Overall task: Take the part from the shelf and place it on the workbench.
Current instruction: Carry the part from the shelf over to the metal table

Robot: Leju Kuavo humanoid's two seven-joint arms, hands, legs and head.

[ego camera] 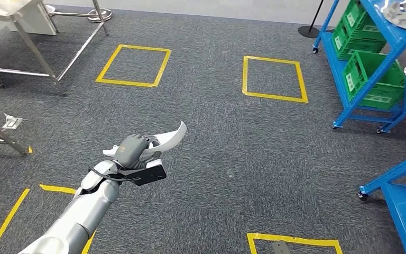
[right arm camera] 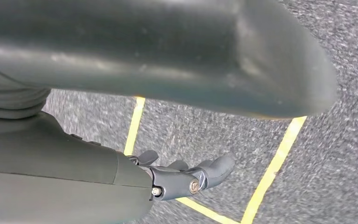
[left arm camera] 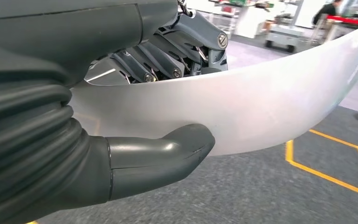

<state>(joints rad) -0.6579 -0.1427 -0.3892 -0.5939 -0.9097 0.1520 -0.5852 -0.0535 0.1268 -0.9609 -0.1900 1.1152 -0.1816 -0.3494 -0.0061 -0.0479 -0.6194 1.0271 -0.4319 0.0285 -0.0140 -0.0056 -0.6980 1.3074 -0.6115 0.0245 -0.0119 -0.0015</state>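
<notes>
Head view: a grey carpeted floor marked with yellow tape squares is seen from above. The silver left arm reaches in from the lower left, and the left hand (ego camera: 131, 150) is closed around a white curved part (ego camera: 170, 135), which is held in the air above the carpet with its pointed tip rising up and to the right. Blue shelves (ego camera: 372, 63) loaded with green crates (ego camera: 376, 79) stand at the right edge. The legs of a metal workbench (ego camera: 31, 37) are seen at the upper left, well apart from the hand.

Left wrist view: the part (left arm camera: 261, 102) is shown close up as a smooth, pale, curved shell. The thick grey thumb (left arm camera: 168, 154) is pressed against one face, and the darker fingers (left arm camera: 168, 60) are curled over its opposite edge, so the part is pinched between them. Carpet and yellow tape are visible beyond it.

Right wrist view: the right hand (right arm camera: 186, 175) is seen above carpet and yellow tape, with nothing held. Its fingers are slightly curled and lie a little apart.

Judged from this, the pick from the shelf is done and the carrying step is in hand. The next move calls for a turn and walk toward the workbench, with the grip kept firm, since the smooth shell could slip, and then a gentle lowering onto the bench top before release.
</notes>
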